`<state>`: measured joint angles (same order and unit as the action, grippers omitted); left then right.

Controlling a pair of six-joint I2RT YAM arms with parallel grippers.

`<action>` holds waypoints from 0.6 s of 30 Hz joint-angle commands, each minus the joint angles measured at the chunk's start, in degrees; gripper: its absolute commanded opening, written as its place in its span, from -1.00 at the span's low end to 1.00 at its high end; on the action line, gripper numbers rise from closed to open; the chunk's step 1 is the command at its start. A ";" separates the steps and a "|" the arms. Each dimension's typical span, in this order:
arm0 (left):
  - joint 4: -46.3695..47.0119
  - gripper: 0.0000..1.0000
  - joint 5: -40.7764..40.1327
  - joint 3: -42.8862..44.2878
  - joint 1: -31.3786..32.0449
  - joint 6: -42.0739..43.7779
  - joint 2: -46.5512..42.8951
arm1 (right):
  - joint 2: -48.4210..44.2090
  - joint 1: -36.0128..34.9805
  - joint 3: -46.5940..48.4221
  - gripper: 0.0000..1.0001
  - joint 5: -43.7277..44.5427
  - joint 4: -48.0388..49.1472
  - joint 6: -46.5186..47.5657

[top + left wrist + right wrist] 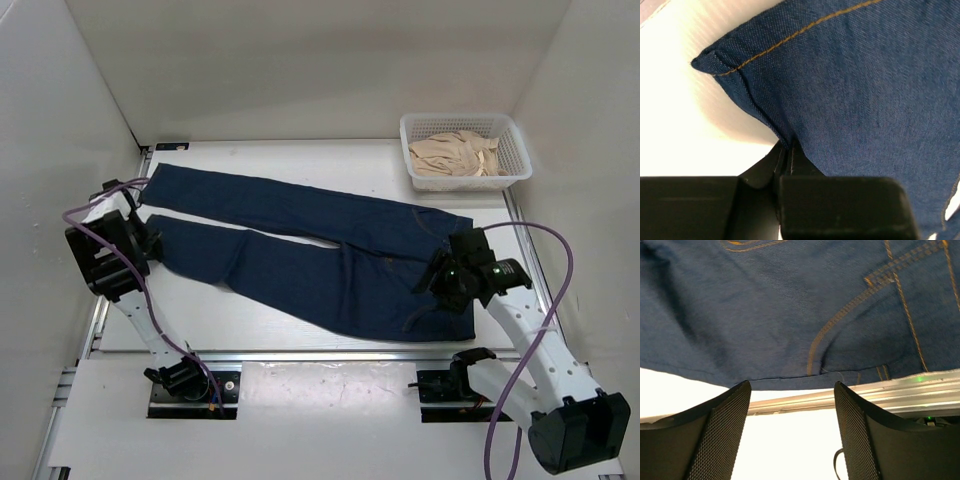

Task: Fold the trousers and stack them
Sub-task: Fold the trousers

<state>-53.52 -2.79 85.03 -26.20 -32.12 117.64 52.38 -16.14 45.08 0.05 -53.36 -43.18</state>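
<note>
The trousers [320, 255] lie flat on the white table [300, 335], the legs pointing to the left and the waistband at the right. The left gripper [787, 150] is closed tightly on the hem of the near leg. The right gripper [791, 387] is above the hip part of the trousers, its jaws wide apart and holding nothing. A white basket [515, 150] with beige cloth [455, 155] stands at the far right corner.
</note>
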 commanded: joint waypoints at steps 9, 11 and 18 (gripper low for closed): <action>0.69 -0.79 -0.91 -1.27 3.17 3.29 -19.81 | -0.78 0.85 -12.28 0.37 -2.78 -0.78 -15.33; 0.08 -0.79 -0.90 -1.27 3.17 3.29 -20.35 | -4.28 0.85 -13.61 0.35 -0.77 -0.78 -17.54; -1.59 -0.79 -0.29 -1.27 3.70 3.29 -22.37 | -5.10 1.38 -16.78 0.24 0.92 -0.25 -20.71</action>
<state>-53.91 -3.79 83.85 -22.72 -29.41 97.21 45.80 -14.98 29.17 0.30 -53.87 -60.77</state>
